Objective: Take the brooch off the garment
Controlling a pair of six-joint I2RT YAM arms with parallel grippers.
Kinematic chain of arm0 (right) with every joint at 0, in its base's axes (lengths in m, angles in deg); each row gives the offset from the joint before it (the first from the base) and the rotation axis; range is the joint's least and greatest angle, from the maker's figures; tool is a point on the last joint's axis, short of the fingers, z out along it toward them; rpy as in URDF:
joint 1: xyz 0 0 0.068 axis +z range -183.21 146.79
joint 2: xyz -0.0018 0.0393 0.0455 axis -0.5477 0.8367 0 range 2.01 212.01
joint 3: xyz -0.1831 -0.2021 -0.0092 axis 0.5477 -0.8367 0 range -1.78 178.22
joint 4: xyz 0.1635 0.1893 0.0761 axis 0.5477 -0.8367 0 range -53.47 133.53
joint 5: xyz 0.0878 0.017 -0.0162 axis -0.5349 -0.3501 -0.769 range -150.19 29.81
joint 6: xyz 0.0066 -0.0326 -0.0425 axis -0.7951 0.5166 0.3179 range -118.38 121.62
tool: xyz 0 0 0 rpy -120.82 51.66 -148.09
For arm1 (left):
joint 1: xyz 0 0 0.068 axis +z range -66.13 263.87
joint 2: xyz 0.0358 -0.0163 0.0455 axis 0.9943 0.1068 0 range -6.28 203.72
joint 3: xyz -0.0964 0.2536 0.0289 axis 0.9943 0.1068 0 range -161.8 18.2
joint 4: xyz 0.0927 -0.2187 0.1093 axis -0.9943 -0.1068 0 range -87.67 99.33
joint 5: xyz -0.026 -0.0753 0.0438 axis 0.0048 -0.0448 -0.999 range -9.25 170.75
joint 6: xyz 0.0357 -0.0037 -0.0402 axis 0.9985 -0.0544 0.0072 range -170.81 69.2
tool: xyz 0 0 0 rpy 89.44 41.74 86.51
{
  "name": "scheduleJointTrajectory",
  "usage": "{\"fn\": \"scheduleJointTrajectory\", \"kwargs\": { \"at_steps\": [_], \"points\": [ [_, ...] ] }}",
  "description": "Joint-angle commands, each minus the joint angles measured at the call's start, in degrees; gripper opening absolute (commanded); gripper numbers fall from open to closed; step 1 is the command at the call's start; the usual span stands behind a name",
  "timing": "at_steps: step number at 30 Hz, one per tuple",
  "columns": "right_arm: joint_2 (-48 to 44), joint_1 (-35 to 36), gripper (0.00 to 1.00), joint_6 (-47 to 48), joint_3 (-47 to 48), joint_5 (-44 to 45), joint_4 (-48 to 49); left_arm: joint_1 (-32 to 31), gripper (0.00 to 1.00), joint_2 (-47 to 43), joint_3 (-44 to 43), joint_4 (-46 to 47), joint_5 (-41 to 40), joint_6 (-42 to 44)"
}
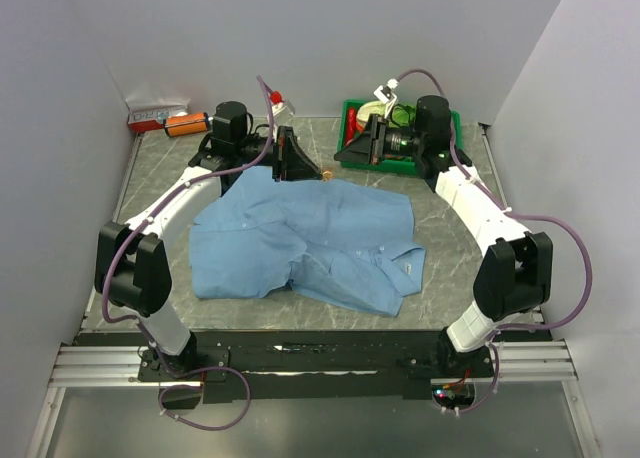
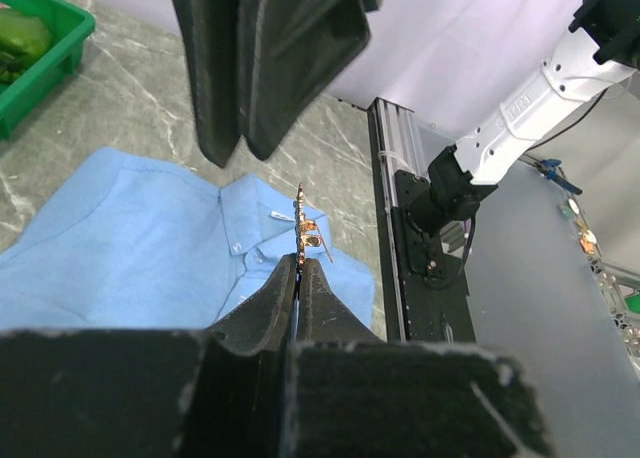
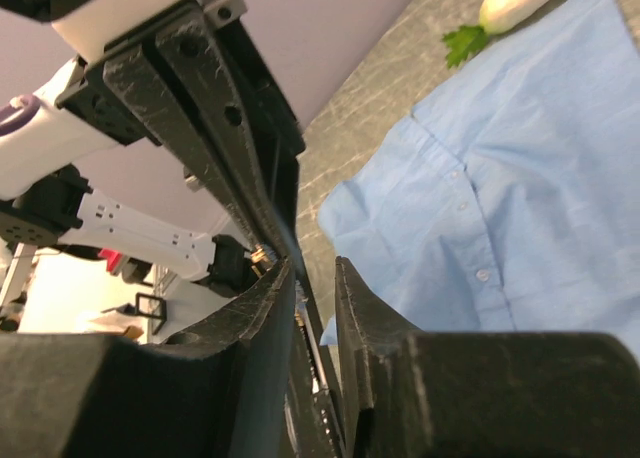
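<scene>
Coppery-pink and tiny, the brooch (image 2: 305, 228) sits pinched at the tips of the left gripper (image 2: 300, 260), by the far edge of the garment (image 1: 310, 243). The blue shirt lies rumpled across the middle of the grey marbled table (image 1: 150, 178). The right gripper (image 3: 310, 273) grasps nothing, with a narrow gap between its fingers, near a green bin (image 1: 352, 118). Pale walls close in on three sides, and bare table shows to the left.

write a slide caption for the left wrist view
Left gripper shut on the coppery brooch, light blue garment spread behind it.
</scene>
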Motion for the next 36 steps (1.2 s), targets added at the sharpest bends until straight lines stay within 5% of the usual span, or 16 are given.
{"fn": "scheduleJointTrajectory", "kwargs": {
  "at_steps": [1, 9, 19, 28, 36],
  "points": [
    [0.3, -0.4, 0.32, -0.8, 0.1, -3.8, 6.8, 0.2, 0.01, -0.7, -1.7, 1.5, 2.2, -1.2],
    [-0.6, -0.2, 0.54, 20.0, 5.0, -7.1, -6.9, 0.7, 0.01, 0.0, -1.4, 3.6, 2.2, -3.5],
    [-5.0, 3.7, 0.56, 39.4, 3.6, -2.6, -15.5, 1.0, 0.01, -0.5, 0.5, 5.9, 3.0, -6.2],
    [-6.0, 6.3, 0.55, 37.7, 2.3, -2.3, -12.8, 0.9, 0.01, -0.5, 0.7, 6.4, 3.0, -6.7],
    [-5.3, 6.4, 0.42, 36.0, 3.3, -0.2, -13.0, 0.9, 0.01, -0.8, 1.0, 6.4, 3.0, -6.7]
  ]
}}
